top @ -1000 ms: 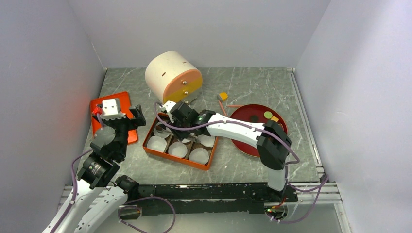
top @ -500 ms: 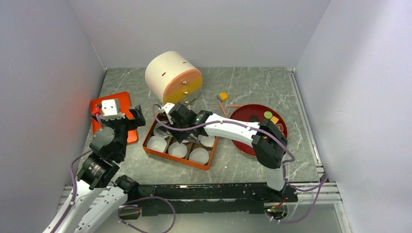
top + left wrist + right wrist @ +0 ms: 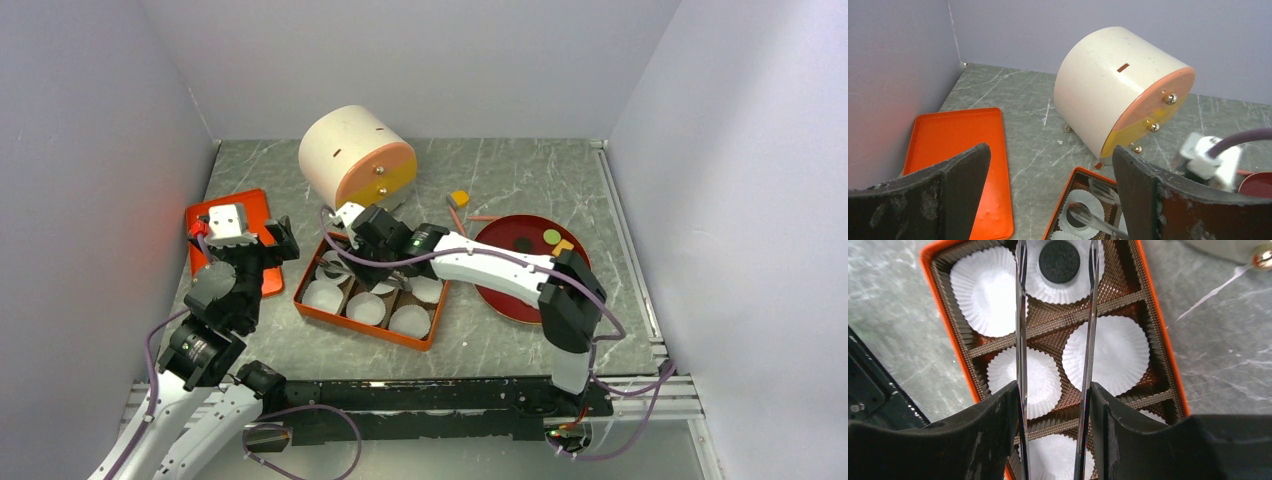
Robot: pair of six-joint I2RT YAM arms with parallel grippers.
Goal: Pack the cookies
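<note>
A black cookie (image 3: 1059, 261) lies flat in a white paper cup in the far-left compartment of the orange box (image 3: 943, 325). My right gripper (image 3: 1054, 390) hangs over the box, part open, holding metal tongs (image 3: 1021, 340). The tongs' two arms stand apart on either side of the cookie and hold nothing. From above, that gripper (image 3: 362, 238) is at the box's (image 3: 300, 290) far end. More cookies, black (image 3: 523, 243), green (image 3: 551, 237) and orange (image 3: 565, 246), lie on the red plate (image 3: 505, 290). My left gripper (image 3: 1050, 155) is open and empty, left of the box.
A white drum with an orange-yellow face (image 3: 355, 158) stands behind the box. An orange lid (image 3: 958, 145) lies flat at the left wall. One orange piece (image 3: 459, 198) sits on the table behind the plate. The other box compartments hold empty paper cups (image 3: 1105, 355).
The right gripper's fingers have widened and the tongs' arms have spread. The black cookie now lies free in its cup. The left arm has not moved.
</note>
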